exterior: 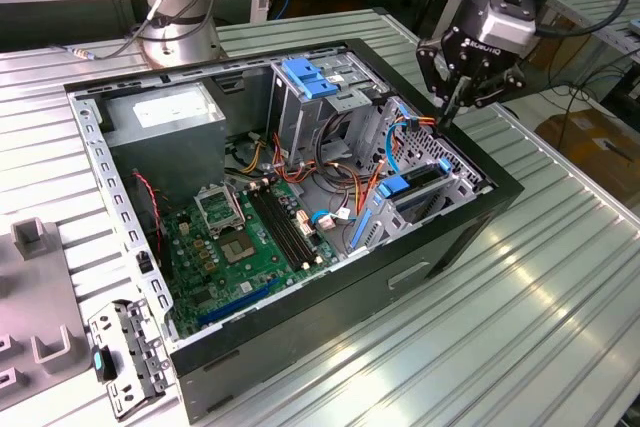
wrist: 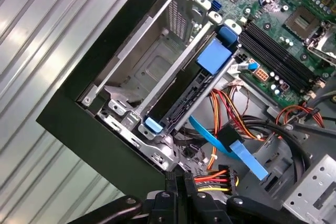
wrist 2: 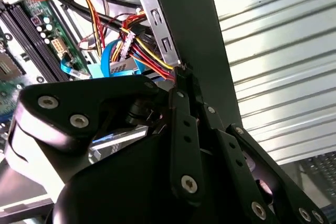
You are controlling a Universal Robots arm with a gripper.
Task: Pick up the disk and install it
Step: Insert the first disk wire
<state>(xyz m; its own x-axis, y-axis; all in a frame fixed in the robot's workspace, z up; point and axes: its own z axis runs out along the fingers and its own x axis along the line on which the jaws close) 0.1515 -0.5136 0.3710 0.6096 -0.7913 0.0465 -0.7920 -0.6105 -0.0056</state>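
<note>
In the exterior view, the gripper (exterior: 447,115) is seen closed and empty at one o'clock of the disk (exterior: 420,179), which is seated in the drive cage (exterior: 458,185). In both wrist views, the fingers are shown pressed together beside the case wall (wrist 2: 202,35).

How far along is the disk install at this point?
The disk already sits edge-on in the drive cage, blue rails showing. The gripper is shut, holds nothing and hangs at the rim of the case beside the cage. Whether the disk is fully latched cannot be told.
</note>
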